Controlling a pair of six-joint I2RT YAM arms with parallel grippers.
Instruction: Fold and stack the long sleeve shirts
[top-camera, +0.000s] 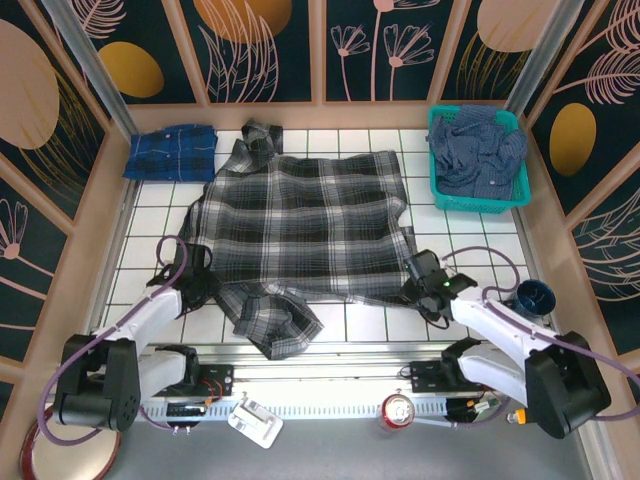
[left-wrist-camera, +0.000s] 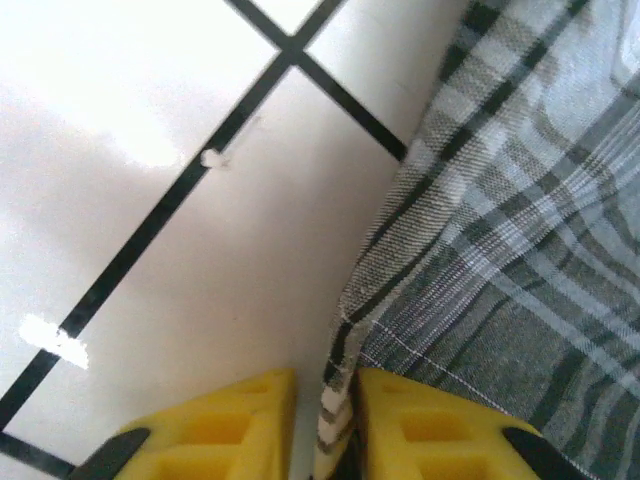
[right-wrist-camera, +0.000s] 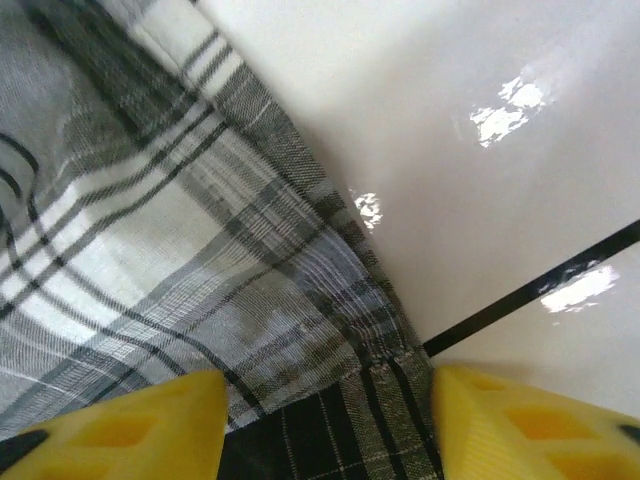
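Observation:
The grey-black-white plaid shirt (top-camera: 300, 220) lies spread on the gridded table (top-camera: 460, 240), with a sleeve bunched toward the near edge. My left gripper (top-camera: 200, 268) sits at the shirt's near-left edge. In the left wrist view the left gripper (left-wrist-camera: 325, 425) is narrowly open: the shirt's hem (left-wrist-camera: 345, 380) rests against the right pad, with a gap to the left one. My right gripper (top-camera: 420, 275) is at the near-right corner. In the right wrist view the right gripper (right-wrist-camera: 330, 420) stands open over the shirt's corner (right-wrist-camera: 330, 330). A folded bright blue plaid shirt (top-camera: 170, 152) lies far left. A dull navy shirt (top-camera: 478, 148) is heaped in the basket.
The teal basket (top-camera: 445, 200) stands at the far right corner. A dark blue cup (top-camera: 532, 296) sits by the right arm. A can (top-camera: 398, 410) and a white tag (top-camera: 255, 422) lie on the near rail. Wooden walls enclose the table.

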